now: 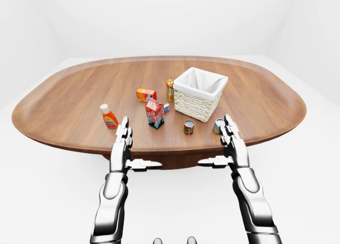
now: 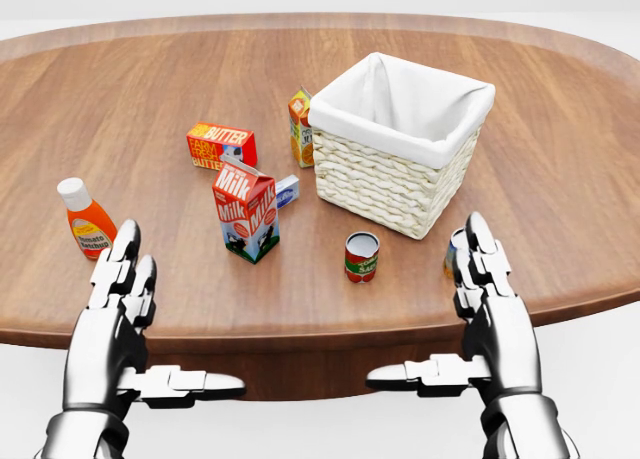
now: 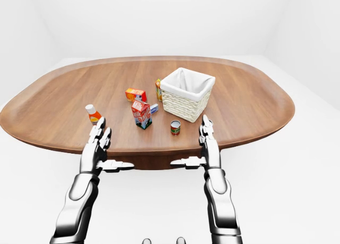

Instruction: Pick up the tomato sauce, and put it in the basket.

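The tomato sauce, a small can [image 2: 361,256] with a red label and a green band, stands upright on the wooden table [image 2: 150,89], just below the basket in the head view. The wicker basket [image 2: 380,184] has a white liner and nothing shows inside it. My left hand [image 2: 178,317] hovers open over the table's near edge at lower left, well left of the can. My right hand [image 2: 424,303] is open at lower right, its fingers a short way right of the can and touching nothing.
An orange ketchup bottle [image 2: 88,222] stands by my left fingertips. A milk carton [image 2: 246,211], a butter box [image 2: 220,145], a juice carton [image 2: 300,127] and a small blue-white box [image 2: 287,189] lie left of the basket. Another can [image 1: 218,127] is half hidden behind my right fingers.
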